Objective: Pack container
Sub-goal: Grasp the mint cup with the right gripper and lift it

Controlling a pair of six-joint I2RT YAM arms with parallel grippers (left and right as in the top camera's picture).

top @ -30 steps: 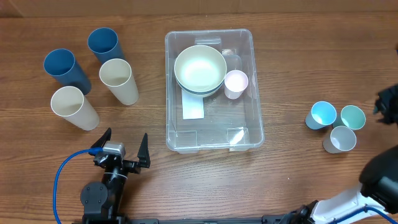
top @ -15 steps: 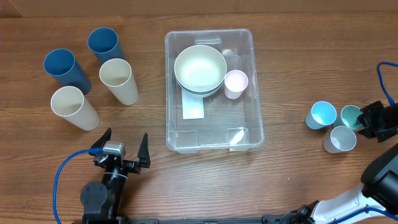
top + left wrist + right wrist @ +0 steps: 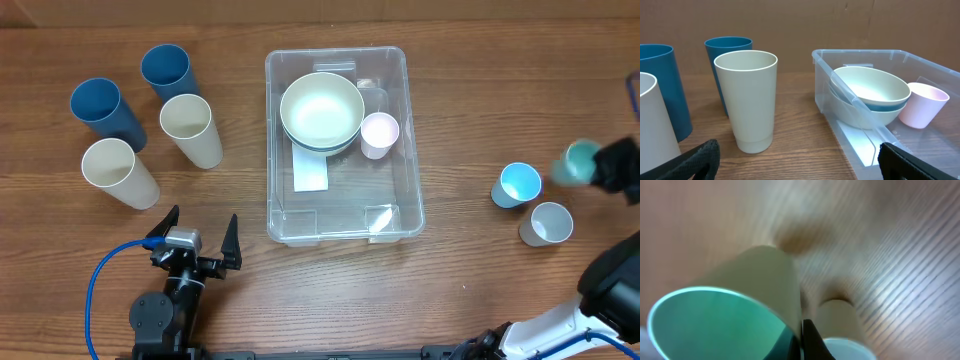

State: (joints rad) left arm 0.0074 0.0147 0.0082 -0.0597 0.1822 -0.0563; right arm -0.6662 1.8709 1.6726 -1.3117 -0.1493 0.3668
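The clear container (image 3: 392, 195) stands mid-table and holds stacked pale bowls (image 3: 322, 110) and a pink cup (image 3: 379, 133). At the far right my right gripper (image 3: 598, 168) is shut on the wall of a small teal cup (image 3: 577, 163), which is blurred and sits apart from its neighbours. In the right wrist view the dark fingers (image 3: 810, 339) pinch the teal cup (image 3: 715, 325) at its rim. My left gripper (image 3: 198, 246) rests open near the front left edge with nothing in it. Its view shows the container (image 3: 850, 97) to the right.
Two small cups stand at the right, a light blue one (image 3: 518, 185) and a grey-white one (image 3: 547, 223). Two tall blue cups (image 3: 165, 72) and two tall cream cups (image 3: 190, 128) stand at the left; a cream one (image 3: 747, 100) is close ahead of the left gripper.
My right gripper came in from the right edge, shut on the teal cup's wall and carried it up and away from the other two small cups. The left arm stayed still.
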